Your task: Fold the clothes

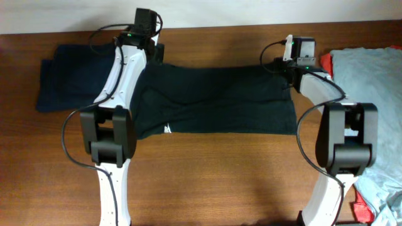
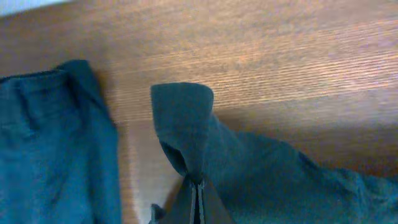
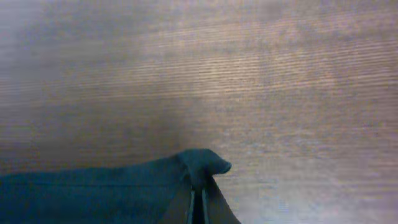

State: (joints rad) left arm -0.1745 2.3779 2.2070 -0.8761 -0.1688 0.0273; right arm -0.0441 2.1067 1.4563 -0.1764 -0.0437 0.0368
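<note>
You have the black T-shirt (image 1: pixel 213 100) stretched across the middle of the wooden surface (image 1: pixel 220 182), its long axis running side to side between your two arms. It lies mostly flat, with soft creases toward the left. Its small white mark (image 1: pixel 168 129) sits near the edge closest to the arm bases, on the left half. You cannot tell from here which end is the collar. The left fingers (image 2: pixel 185 208) are pressed together on a fold of the shirt's fabric at its far left corner, and the cloth stands up in a rounded flap just past the tips. The right fingers (image 3: pixel 181 208) are likewise clamped on the far right corner, with a small nub of black cloth bunched above the tips and bare wood beyond it. To the left of the shirt a navy garment (image 1: pixel 69 81) lies flat, just beside the left arm. At the right edge a light grey-blue garment (image 1: pixel 370 75) is spread out, with a bit of red cloth (image 1: pixel 326 61) showing beside it near the right wrist.
</note>
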